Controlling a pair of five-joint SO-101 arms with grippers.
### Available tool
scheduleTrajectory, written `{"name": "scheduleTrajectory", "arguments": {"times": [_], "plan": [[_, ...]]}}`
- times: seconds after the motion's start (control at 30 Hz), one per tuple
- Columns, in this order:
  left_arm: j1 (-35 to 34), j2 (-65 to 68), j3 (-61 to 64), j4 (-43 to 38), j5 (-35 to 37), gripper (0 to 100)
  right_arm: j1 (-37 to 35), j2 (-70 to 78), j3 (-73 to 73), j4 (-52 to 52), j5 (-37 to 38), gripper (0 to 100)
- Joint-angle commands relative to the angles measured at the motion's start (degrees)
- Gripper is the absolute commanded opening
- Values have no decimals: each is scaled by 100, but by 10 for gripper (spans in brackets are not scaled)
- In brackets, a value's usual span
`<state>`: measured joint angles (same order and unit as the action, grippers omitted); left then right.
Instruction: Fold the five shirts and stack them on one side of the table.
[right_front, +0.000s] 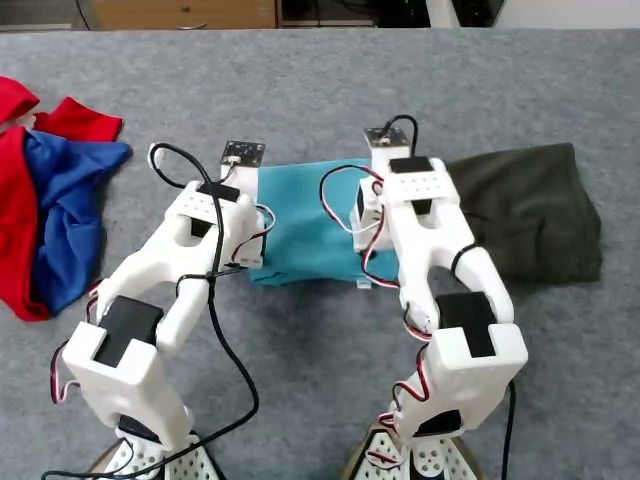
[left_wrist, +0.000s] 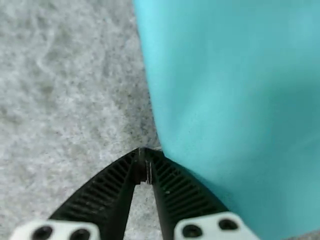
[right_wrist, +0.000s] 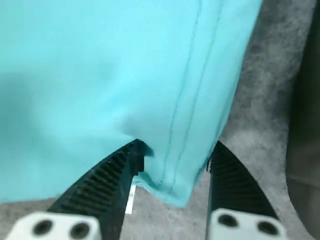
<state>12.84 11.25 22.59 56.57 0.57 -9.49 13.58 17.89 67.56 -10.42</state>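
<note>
A folded teal shirt (right_front: 305, 215) lies flat in the middle of the grey table, between the two arms. My left gripper (left_wrist: 144, 156) is shut, its tips down on the carpet right beside the shirt's near left edge (left_wrist: 155, 115); I see no cloth between them. My right gripper (right_wrist: 172, 162) is open at the near right corner, and the stitched hem (right_wrist: 192, 115) of the teal shirt (right_wrist: 90, 85) runs between its fingers. In the high view the left gripper (right_front: 250, 255) and the right gripper (right_front: 365, 272) stand at the shirt's two near corners.
A folded dark olive shirt (right_front: 530, 210) lies just right of the teal one. A loose heap of a red shirt (right_front: 15, 210) and a blue shirt (right_front: 65, 195) sits at the table's left edge. Wooden furniture (right_front: 180, 12) stands beyond the far edge.
</note>
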Motion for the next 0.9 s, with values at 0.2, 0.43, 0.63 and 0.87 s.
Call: {"name": "scheduleTrajectory", "arguments": {"times": [0.2, 0.43, 0.63, 0.87], "plan": [[-26, -31, -79, -70, -9, 19, -295, -286, 4, -220, -563, 223], [-26, -22, -70, -70, 0, 19, -295, -259, 31, -220, -800, 488], [-26, -22, -70, -62, 0, 19, -374, 75, -4, -255, -853, 433], [-26, -22, -62, -53, 220, 19, -637, 857, -13, -404, -835, 302]]}}
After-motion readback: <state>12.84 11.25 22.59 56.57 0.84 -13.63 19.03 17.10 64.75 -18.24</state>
